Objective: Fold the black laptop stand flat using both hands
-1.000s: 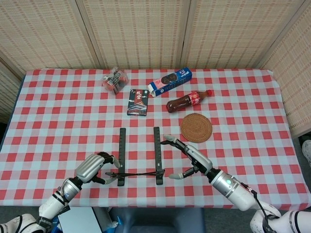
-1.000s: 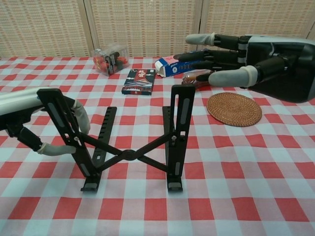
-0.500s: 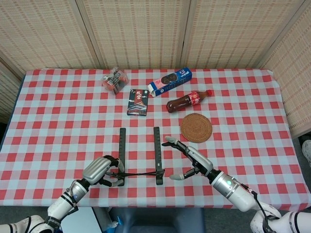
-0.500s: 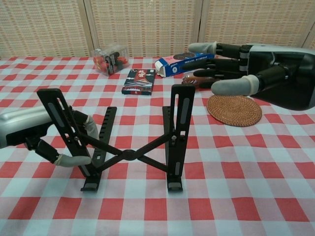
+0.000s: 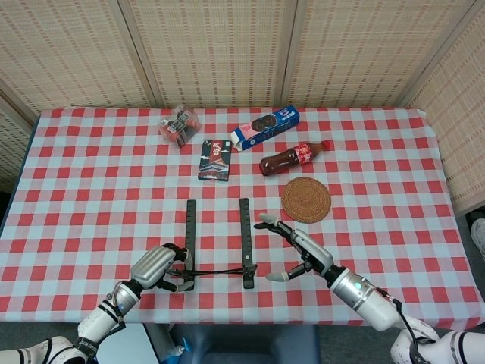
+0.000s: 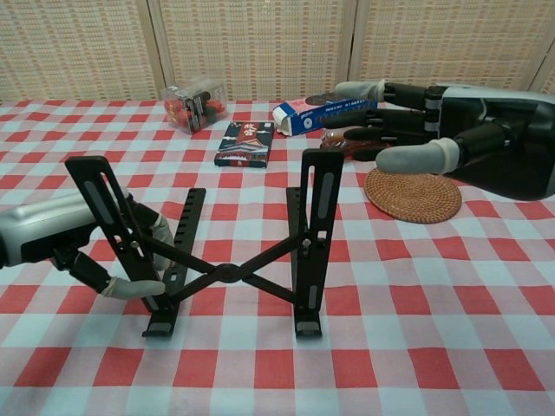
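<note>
Standing open near the front edge of a table (image 5: 76,152) covered in red and white checks, the black laptop stand (image 6: 227,247) has two upright arms joined low down by crossed struts, so it is not yet folded. The left hand (image 6: 82,243) is at the stand's left arm, with fingers curled around the upright and a thumb across the front of it near the foot (a grip that looks meant to steady or swing that side inward). From above, the same hand (image 5: 158,267) sits right against the left rail. The right hand (image 6: 416,117) is held with fingers spread apart and holds nothing; in the chest view it floats above and to the right of the stand's right arm, and from above it (image 5: 297,250) lies just beside that rail without touching it. That placement suggests it is lining up to take the right side, since the fold needs both sides pushed together. Behind the stand, well apart from it, lie a round woven coaster (image 5: 306,199), a cola bottle (image 5: 294,158) on its side, a blue biscuit box (image 5: 265,127), a small dark card box (image 5: 216,159) and a clear plastic packet (image 5: 179,124), all out of the hands' way.
</note>
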